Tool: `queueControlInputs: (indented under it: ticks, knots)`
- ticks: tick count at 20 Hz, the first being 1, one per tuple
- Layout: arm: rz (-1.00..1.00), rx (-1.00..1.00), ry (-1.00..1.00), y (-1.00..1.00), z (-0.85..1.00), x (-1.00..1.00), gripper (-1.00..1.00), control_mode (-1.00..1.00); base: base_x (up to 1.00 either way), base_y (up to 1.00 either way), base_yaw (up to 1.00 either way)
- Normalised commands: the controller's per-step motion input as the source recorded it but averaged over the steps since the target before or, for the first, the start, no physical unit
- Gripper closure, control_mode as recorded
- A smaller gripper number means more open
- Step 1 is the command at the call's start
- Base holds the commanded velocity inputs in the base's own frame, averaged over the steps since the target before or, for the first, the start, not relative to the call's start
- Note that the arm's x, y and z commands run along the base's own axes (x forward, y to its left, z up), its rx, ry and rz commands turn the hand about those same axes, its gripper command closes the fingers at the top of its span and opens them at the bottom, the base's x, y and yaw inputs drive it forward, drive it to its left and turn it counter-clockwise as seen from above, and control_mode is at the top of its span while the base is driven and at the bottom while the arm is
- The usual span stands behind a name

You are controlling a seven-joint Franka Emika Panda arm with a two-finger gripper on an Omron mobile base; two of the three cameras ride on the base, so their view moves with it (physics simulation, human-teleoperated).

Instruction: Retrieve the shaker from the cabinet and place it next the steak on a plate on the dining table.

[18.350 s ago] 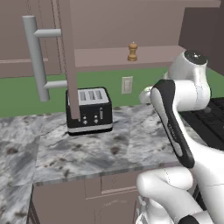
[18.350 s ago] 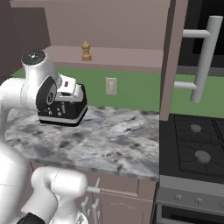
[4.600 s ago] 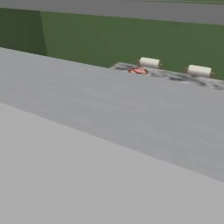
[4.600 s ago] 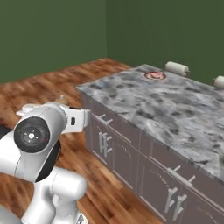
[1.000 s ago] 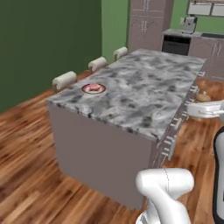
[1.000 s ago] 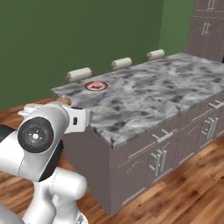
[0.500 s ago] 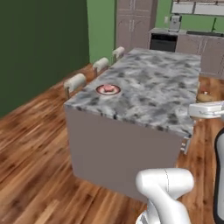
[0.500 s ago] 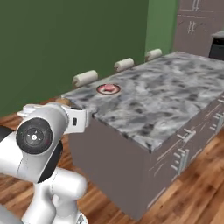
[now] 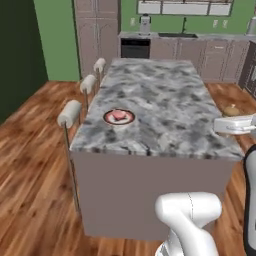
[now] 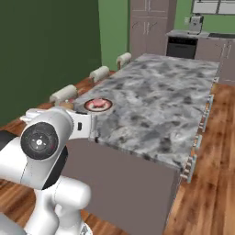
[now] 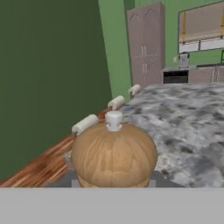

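My gripper [image 9: 232, 120] is shut on the tan wooden shaker [image 9: 231, 110], held off the right side of the dining table [image 9: 165, 110] near its front corner. The hand view looks down on the shaker's rounded knob top [image 11: 113, 155], which hides the fingertips. In the right base view the shaker [image 10: 67, 105] peeks out behind my arm. The pinkish steak [image 9: 118, 115] lies on the dark-rimmed plate [image 9: 107, 118] at the table's near left; the right base view shows the same steak [image 10: 97, 103] and plate [image 10: 87, 105]. The cabinet is out of view.
Cream stools [image 9: 69, 113] [image 9: 88, 83] [image 9: 100, 65] line the table's left side. Tall panelled cabinets [image 9: 95, 35] and a black dishwasher [image 9: 135, 48] stand at the far wall. Wooden floor [image 9: 30, 165] surrounds the table. A dark green wall [image 10: 46, 55] is to the left.
The whole picture has swung as the base drove around: the table's short end now faces me. The shaker stays in the shut gripper.
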Motion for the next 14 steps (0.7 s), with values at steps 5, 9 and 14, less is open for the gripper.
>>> queueControlInputs:
  ticks: [5,9,14]
  knots:
    - [0.00,0.00,0.00,0.00,0.00,0.00,1.00,1.00,0.04,1.00,-0.47]
    - [0.00,0.00,0.00,0.00,0.00,0.00,1.00,1.00,0.00,0.99,-0.42]
    - [0.00,0.00,0.00,0.00,0.00,0.00,1.00,1.00,0.42,0.75,-0.20]
